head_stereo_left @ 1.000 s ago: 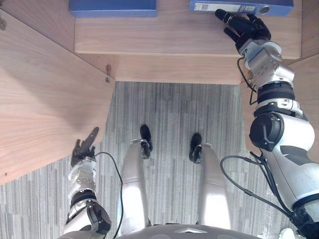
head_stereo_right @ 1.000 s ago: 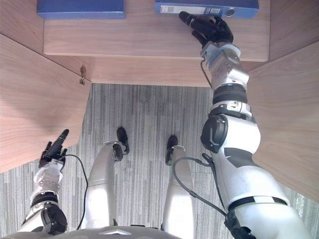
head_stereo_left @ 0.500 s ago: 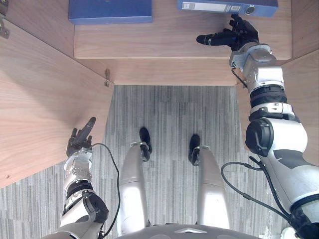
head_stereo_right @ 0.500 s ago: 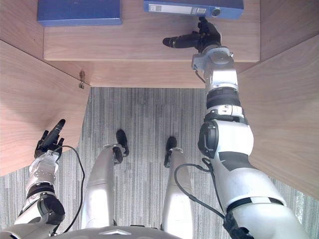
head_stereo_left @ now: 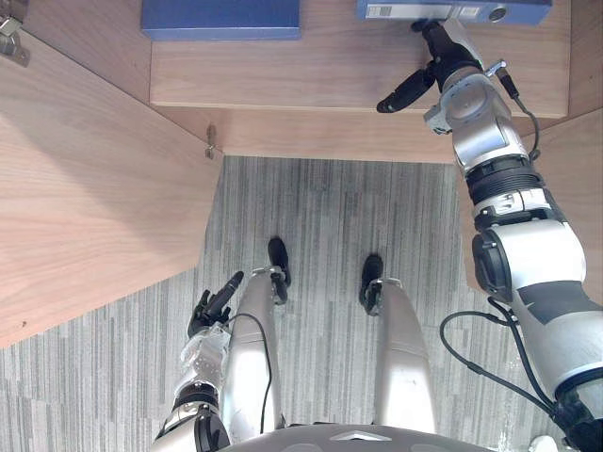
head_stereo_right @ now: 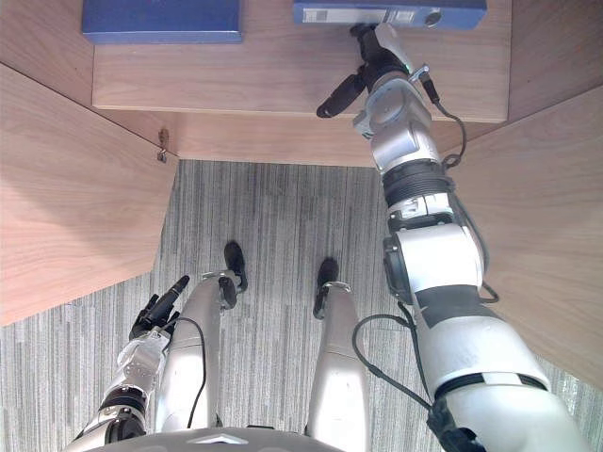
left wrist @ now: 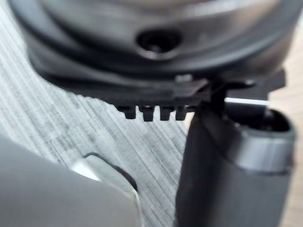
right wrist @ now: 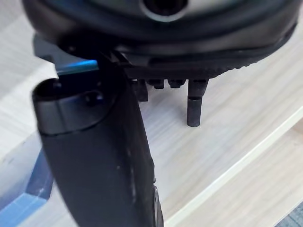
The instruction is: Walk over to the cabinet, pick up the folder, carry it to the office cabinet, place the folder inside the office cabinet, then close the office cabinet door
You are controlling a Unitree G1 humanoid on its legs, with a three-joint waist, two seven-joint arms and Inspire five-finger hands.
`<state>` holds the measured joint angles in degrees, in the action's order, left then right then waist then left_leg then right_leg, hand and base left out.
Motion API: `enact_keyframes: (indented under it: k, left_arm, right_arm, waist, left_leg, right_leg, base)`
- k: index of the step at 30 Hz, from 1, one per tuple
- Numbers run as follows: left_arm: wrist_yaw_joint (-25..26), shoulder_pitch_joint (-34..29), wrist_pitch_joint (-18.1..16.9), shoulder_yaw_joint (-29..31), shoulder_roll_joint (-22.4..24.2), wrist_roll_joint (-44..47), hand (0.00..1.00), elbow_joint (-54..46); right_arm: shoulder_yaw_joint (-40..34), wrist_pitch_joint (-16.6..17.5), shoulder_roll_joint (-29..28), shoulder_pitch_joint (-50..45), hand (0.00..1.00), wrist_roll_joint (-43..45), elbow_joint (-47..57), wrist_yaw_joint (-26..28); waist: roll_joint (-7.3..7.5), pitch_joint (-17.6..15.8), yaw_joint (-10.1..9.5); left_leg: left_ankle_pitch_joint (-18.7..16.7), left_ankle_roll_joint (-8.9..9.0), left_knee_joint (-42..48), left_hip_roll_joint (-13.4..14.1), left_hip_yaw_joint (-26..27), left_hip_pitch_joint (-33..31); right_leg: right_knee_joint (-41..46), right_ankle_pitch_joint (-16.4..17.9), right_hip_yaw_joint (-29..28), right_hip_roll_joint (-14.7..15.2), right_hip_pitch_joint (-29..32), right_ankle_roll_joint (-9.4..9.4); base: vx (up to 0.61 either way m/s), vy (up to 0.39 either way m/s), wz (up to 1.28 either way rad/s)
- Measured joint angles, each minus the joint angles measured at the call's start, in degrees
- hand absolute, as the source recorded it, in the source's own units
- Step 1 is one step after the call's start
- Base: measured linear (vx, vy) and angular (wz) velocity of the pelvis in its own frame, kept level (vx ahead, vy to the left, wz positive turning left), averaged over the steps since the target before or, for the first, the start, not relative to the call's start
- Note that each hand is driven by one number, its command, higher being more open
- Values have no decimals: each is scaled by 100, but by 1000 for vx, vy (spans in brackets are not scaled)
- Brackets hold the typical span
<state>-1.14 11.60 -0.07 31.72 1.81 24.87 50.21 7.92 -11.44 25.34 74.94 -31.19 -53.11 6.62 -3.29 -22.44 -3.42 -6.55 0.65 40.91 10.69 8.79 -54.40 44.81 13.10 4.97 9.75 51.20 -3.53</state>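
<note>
A blue folder [head_stereo_left: 452, 11], its spine marked by a white label and a round hole, is seen at the back right corner of the shelf [head_stereo_left: 311, 71]. The right robot hand [head_stereo_left: 441, 58] is held just beside the spine, released, with nothing grasped. The left robot hand [head_stereo_left: 209, 309] is held released above the floor [head_stereo_left: 320, 217].

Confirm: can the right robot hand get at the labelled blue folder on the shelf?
Probably yes. The right robot hand sits at the near edge of the labelled blue folder, above the bare shelf, with nothing between them. Whether it touches the folder is unclear.
</note>
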Motion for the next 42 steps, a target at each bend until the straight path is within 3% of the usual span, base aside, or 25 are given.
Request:
enact_keyframes:
  k: [5, 9, 13, 19, 24, 31, 33, 37, 39, 40, 42]
  left_arm:
    - [-80, -115, -42, -351, -112, 3, 100, 57]
    - [-261, -352, -128, -795, -277, -16, 100, 105]
    - [-370, -499, -149, -991, -317, -44, 100, 110]
    - [-440, -721, -252, -1182, -425, -75, 100, 162]
    - [-439, -822, -269, -1295, -458, -187, 100, 207]
    - [-438, -1067, -356, -1520, -500, -303, 100, 218]
    - [-450, -1188, -380, -1659, -558, -499, 100, 227]
    - [-450, -1252, -372, -2143, -727, -527, 100, 269]
    - [-528, -1559, -405, -2447, -771, -527, 100, -58]
    - [-695, -1691, -480, -2470, -778, -538, 100, 19]
    - [-707, -1641, -496, -2408, -788, -606, 100, 277]
  right_arm:
    - [1309, 325, 689, -634, 100, 123, 756, 257]
    - [2616, 694, 1487, -1525, 100, 774, 1712, 776]
    - [3139, 923, 1875, -1799, 100, 1285, 2027, 992]
    - [3639, 1085, 2019, -2104, 100, 1642, 2029, 1280]
    - [4539, 1105, 1737, -3020, 100, 1639, 1966, 2102]
    - [4588, 1188, 1406, -3648, 100, 1584, 1896, 2150]
    - [4266, 1193, 1153, -3992, 100, 1586, 1809, 2085]
    - [3718, 1202, 585, -4778, 100, 1589, 1517, 1872]
    - [3405, 1233, 277, -5226, 100, 1591, 1196, 1773]
    - [2974, 1226, -102, -5647, 100, 1589, 646, 1635]
    - [2562, 1226, -394, -5840, 100, 1592, 237, 1472]
  waist:
    - [-1, 17, -99]
    - [15, 292, -93]
    - [48, 381, -113]
    - [206, 608, -199]
    - [277, 663, -424]
    - [298, 674, -422]
    - [476, 839, -420]
    - [662, 1010, -426]
    - [647, 1117, -416]
    - [614, 1312, -427]
    - [584, 1389, -408]
  left_leg:
    - [-5, 3, -13, 3, -3, 100]
    - [-32, 10, -42, 1, 17, 118]
    - [-39, 14, -132, -1, 56, 304]
    - [-54, 42, -315, -5, 72, 607]
    - [-21, 73, -665, -50, 56, 1145]
    - [35, 101, -1128, -123, 1, 2075]
    - [127, 148, -1458, -148, 4, 2405]
    - [337, 221, -1981, -165, -25, 2870]
    - [351, 240, -2118, -184, -58, 3049]
    - [397, 255, -2369, -206, 0, 3266]
    - [474, 253, -2594, -242, 44, 3457]
  right_leg:
    - [-45, 1, 19, -1, -115, 1]
    - [-124, 2, 20, -1, -144, -4]
    - [-222, -9, 13, -4, -321, -22]
    - [-426, -7, 70, -12, -638, -21]
    - [-806, -11, 199, -8, -1245, -26]
    - [-1291, -27, 410, 1, -2259, -45]
    - [-1576, -83, 465, -22, -2578, -40]
    - [-2217, -296, 600, -110, -3125, -40]
    - [-2509, -388, 650, -144, -3391, -78]
    - [-2920, -544, 627, -187, -3611, -108]
    - [-3222, -671, 591, -208, -3814, -125]
  base:
    - [-14, -42, 0]
    - [-3, -31, -3]
    - [11, -41, -2]
    - [41, -41, 0]
    - [84, -29, 7]
    - [76, -22, 8]
    - [48, -22, 6]
    - [89, -19, 7]
    - [118, 13, 3]
    - [91, 28, -12]
    - [85, 24, -10]
